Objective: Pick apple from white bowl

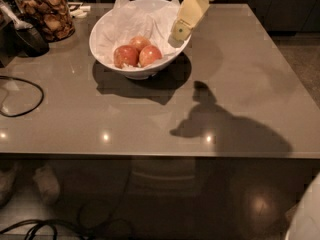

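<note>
The arm was cut off by the top edge, so only the yellowish gripper (179,31) and white parts of the arm showed, and honestly I couldn't tell if it was open or closed, or gripping anything. The glass jar (47,14) of brown snacks got clipped at the top too. The paper-lined white bowl (137,73) held three apples. The red-orange apple (150,55) sat front right, a darker red apple (125,56) touched its left side, and a yellower apple (140,41) was half hidden behind them. The gripper hung over the bowl's right rim, apart from the fruit.
</note>
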You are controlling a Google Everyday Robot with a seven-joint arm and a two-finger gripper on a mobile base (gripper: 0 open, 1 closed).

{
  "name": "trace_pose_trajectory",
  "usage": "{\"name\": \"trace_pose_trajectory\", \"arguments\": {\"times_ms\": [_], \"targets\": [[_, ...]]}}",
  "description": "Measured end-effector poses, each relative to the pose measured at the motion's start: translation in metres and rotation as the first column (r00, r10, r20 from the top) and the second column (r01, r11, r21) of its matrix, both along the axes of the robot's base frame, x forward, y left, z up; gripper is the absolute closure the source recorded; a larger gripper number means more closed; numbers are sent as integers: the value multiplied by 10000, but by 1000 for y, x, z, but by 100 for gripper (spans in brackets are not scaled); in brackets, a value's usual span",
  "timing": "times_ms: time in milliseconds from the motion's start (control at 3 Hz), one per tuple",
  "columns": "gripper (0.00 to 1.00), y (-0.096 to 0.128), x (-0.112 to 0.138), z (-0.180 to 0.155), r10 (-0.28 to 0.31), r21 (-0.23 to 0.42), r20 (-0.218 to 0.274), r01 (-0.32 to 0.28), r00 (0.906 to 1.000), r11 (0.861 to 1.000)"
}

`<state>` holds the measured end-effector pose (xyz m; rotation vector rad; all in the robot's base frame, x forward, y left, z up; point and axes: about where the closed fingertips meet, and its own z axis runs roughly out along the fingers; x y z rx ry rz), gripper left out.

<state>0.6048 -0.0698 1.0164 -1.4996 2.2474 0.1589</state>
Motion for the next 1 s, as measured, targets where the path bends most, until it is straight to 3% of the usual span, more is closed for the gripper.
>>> {"name": "trace_pose_trajectory", "arguments": {"times_ms": [1000], "targets": [[11,10,27,-6,-115,-237,-89,113,9999,9997]]}}
